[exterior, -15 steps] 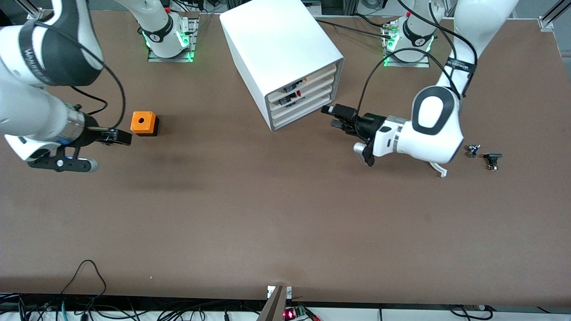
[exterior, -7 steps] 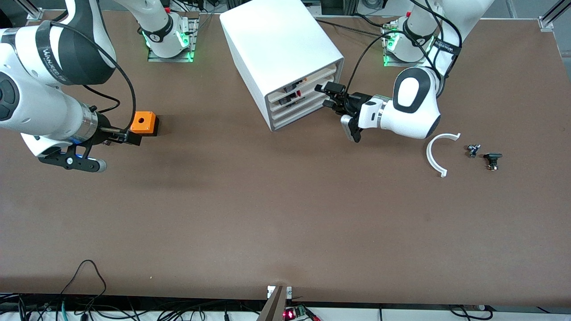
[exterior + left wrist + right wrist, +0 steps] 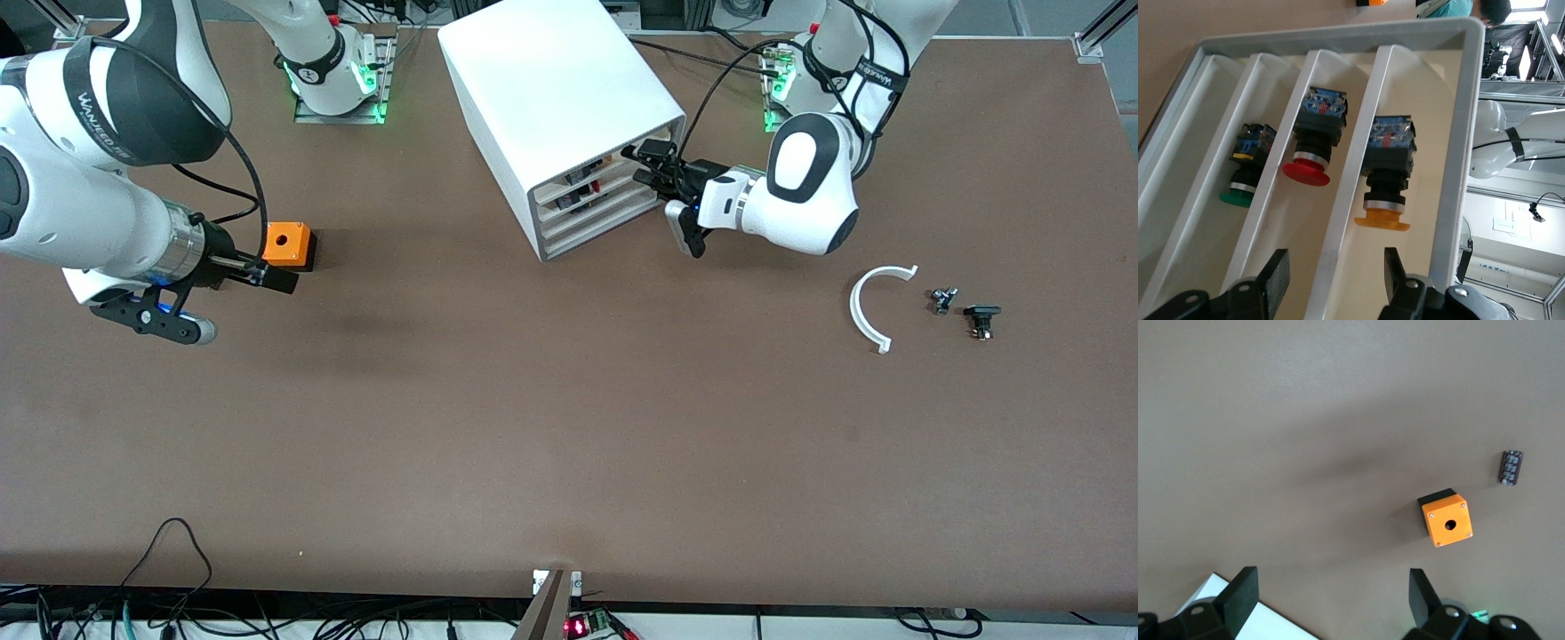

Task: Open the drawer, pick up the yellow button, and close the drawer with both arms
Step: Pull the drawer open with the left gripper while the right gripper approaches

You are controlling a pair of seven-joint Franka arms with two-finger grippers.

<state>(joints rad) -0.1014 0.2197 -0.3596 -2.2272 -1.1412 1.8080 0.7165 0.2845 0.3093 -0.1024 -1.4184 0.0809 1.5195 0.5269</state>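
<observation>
The white cabinet [image 3: 551, 80] stands at the table's middle with four tray drawers [image 3: 605, 191] stacked in its front, all pushed in. My left gripper [image 3: 633, 165] is open at the upper drawers' fronts. In the left wrist view its fingers [image 3: 1275, 280] straddle the white front rim of the drawer [image 3: 1353, 167] that holds the button [image 3: 1385, 217], which has an orange-yellow cap, black stem and blue base. My left gripper [image 3: 1335, 277] holds nothing. My right gripper [image 3: 283, 280] is open and empty beside the orange cube [image 3: 286, 244]; it also shows in the right wrist view [image 3: 1330, 587].
A red button [image 3: 1308, 170] and a green button [image 3: 1238, 193] lie in the neighbouring drawers. A white curved piece [image 3: 867, 307] and two small dark parts [image 3: 942, 300] [image 3: 981, 318] lie toward the left arm's end. A small black block [image 3: 1510, 467] lies near the cube [image 3: 1446, 519].
My left gripper has moved in from in front of the cabinet to the upper drawer fronts, uncovering the white curved piece. My right gripper has edged toward the orange cube.
</observation>
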